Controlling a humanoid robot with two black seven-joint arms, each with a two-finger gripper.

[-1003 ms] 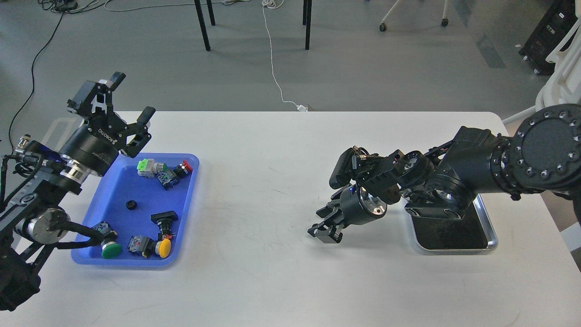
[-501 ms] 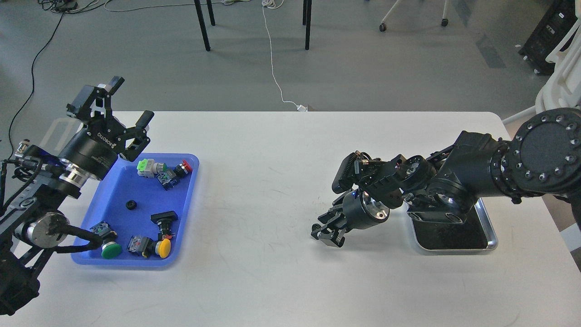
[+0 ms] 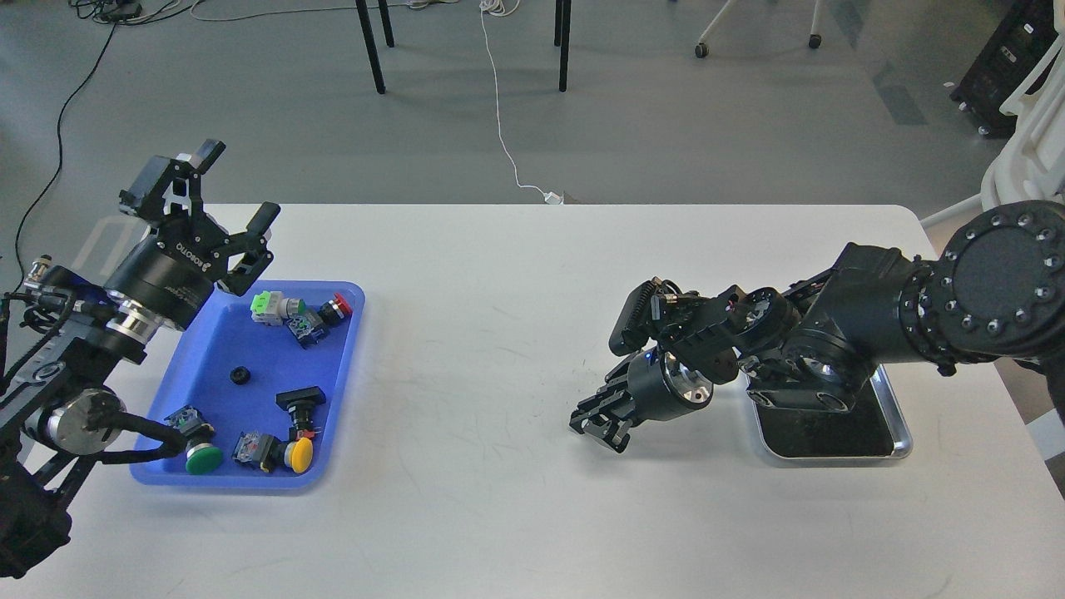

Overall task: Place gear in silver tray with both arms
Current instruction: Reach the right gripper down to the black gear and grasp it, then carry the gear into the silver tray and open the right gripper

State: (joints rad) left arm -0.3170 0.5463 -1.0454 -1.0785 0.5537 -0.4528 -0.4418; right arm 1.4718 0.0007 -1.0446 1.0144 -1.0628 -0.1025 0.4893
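Observation:
A small black gear (image 3: 241,374) lies in the middle of the blue plastic tray (image 3: 337,391) at the left. The silver tray (image 3: 903,449), with its dark inner surface, sits at the right, partly hidden under my right arm. My left gripper (image 3: 237,187) is open and empty, raised over the blue tray's far left corner. My right gripper (image 3: 596,424) points down and left, low over the table, to the left of the silver tray. Its fingers are dark and close together, and I cannot tell whether anything is between them.
The blue tray also holds several push-button switches, among them green (image 3: 203,457), yellow (image 3: 300,452) and red (image 3: 337,305) ones. Table legs and a white cable (image 3: 499,116) are on the floor beyond the table's far edge.
My left gripper has hardly moved. My right gripper has shifted a bit right, toward the silver tray.

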